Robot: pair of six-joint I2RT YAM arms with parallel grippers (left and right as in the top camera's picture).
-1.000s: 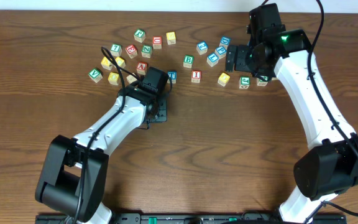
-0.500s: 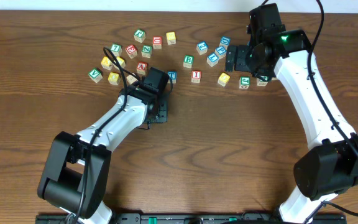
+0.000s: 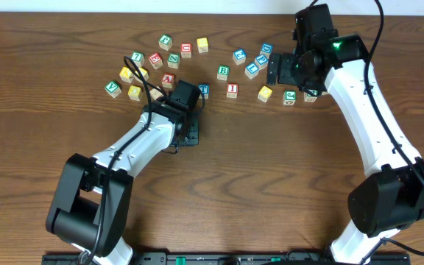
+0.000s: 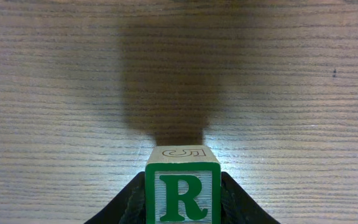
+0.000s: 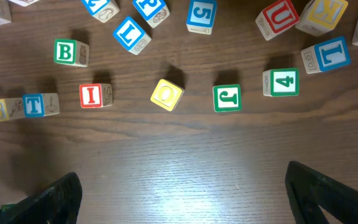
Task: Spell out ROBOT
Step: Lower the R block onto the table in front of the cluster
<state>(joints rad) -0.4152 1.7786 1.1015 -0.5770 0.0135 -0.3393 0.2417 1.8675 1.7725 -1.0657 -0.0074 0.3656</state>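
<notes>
My left gripper (image 3: 188,133) is shut on a green R block (image 4: 183,190) and holds it low over bare wood, below the block cluster. My right gripper (image 3: 274,71) is open and empty (image 5: 191,199), hovering above the right-hand blocks. Below it lie a green B (image 5: 67,52), a blue T (image 5: 36,104), a red I (image 5: 94,95), a yellow block that reads O or Q (image 5: 167,94), a green J (image 5: 227,98) and a green 4 (image 5: 281,81). In the overhead view the B (image 3: 223,72), the T (image 3: 204,90) and the yellow block (image 3: 265,93) show.
Several more letter blocks lie scattered across the far part of the table, in a left group (image 3: 153,62) and a right group (image 3: 252,60). The wooden table (image 3: 271,177) stretches toward the near edge.
The left arm's lower links have shifted slightly right; both grippers and all blocks stay where they were.
</notes>
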